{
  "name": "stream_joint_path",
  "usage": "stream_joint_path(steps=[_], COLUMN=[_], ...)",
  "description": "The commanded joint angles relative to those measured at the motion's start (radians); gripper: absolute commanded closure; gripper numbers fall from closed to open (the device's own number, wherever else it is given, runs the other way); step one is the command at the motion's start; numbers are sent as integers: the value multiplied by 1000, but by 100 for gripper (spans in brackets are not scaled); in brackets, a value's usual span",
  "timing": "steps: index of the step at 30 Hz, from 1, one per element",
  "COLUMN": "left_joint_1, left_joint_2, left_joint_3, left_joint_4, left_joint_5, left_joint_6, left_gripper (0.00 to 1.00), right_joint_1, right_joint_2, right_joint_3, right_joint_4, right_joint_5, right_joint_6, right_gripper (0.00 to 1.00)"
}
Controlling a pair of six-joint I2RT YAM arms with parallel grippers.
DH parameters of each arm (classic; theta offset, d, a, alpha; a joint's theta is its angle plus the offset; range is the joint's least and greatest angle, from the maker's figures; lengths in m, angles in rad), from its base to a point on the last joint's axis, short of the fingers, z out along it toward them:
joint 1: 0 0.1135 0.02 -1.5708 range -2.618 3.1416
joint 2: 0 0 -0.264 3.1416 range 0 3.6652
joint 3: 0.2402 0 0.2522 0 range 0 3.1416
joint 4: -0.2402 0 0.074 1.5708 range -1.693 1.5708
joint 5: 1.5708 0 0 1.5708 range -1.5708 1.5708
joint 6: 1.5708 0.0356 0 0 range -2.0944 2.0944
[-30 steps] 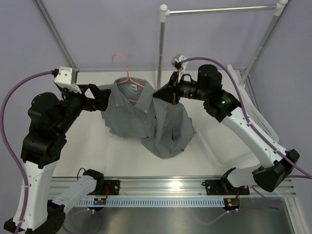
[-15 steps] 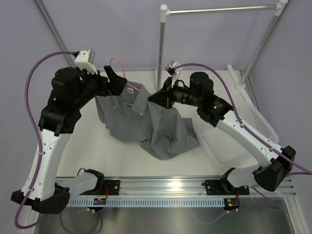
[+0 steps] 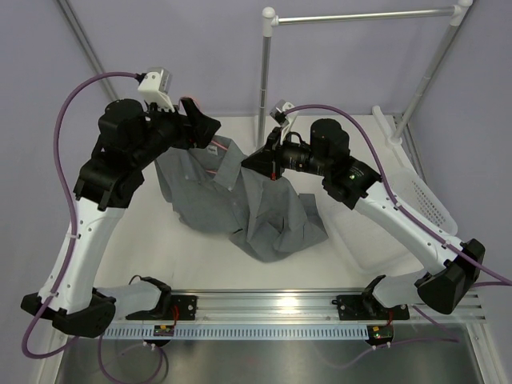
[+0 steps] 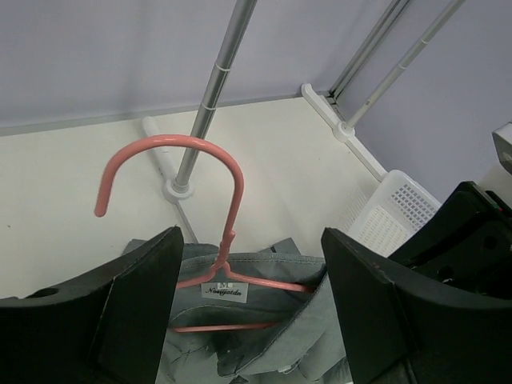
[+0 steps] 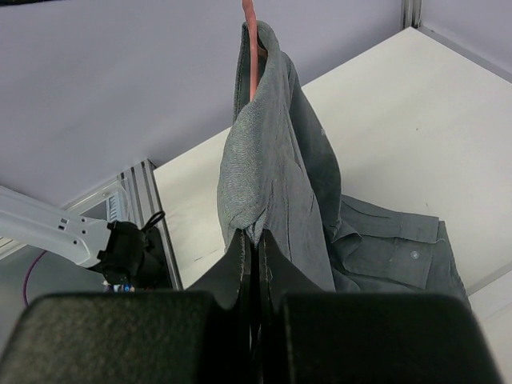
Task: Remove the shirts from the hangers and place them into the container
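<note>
Top external view, from the left: my left end effector [image 3: 202, 128] hangs over the collar end of the shirt [image 3: 232, 200]. The left wrist camera shows its jaws well apart, one on either side of the neck of the pink hanger [image 4: 235, 200], gripping nothing. The hook stands free above the collar, and the hanger's shoulders sit inside the neck opening, so the shirt is not yet off it.

Most of the grey-green cloth hangs in the air over the bench [image 3: 160, 248], between the two arms. Inside the collar is a white neck label [image 4: 223, 292]: I can read a size letter M, with a script word beneath it (something like "Nougat…", too small to be sure of).

Further right, my right end effector [image 3: 254, 162] is closed tight on a fold of the shirt. Its own wrist camera shows the cloth pinched between the fingertips and pulled up into a peak, with a sliver of pink wire at the top of that peak.

At the far right the white mesh basket [image 3: 432, 204] sits on the bench with nothing in it that I can see. The shirt's lower edge lies just beside its near wall.

By my reckoning the job is barely begun: the hanger has to come out, and then the whole shirt has to go across into the basket.
</note>
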Motion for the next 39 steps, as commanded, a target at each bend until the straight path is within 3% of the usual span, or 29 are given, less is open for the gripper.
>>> stream_joint_path(steps=[1,5,13,20,21,22,27,30,34,39], left_joint_1=[-24,-43,-72,-81,-81,-81,-81,-81,-82,-98], left_joint_2=[19,35,62,64,62,62,64,73,88,113], left_joint_3=[6,8,9,-13,-17,-23,-52,-66,-64,-50], left_joint_4=[41,41,47,75,81,90,140,167,191,200], left_joint_5=[-33,-80,-111,-180,-206,-217,-278,-313,-359,-447], left_joint_6=[1,18,22,42,53,62,80,80,62,31], left_gripper=[27,33,60,95,100,100,100,100,100,100], right_joint_1=[16,16,16,14,16,14,16,16,16,16], right_joint_2=[-29,-30,-35,-36,-38,-42,-75,-111,-153,-181], right_joint_3=[27,24,19,27,32,41,90,124,153,75], right_joint_4=[84,84,85,53,41,15,-105,-183,-260,-208], right_joint_5=[15,12,16,38,46,61,145,226,311,302], right_joint_6=[10,10,11,13,14,10,-7,-12,25,143], right_gripper=[100,100,100,98,93,76,28,22,20,19])
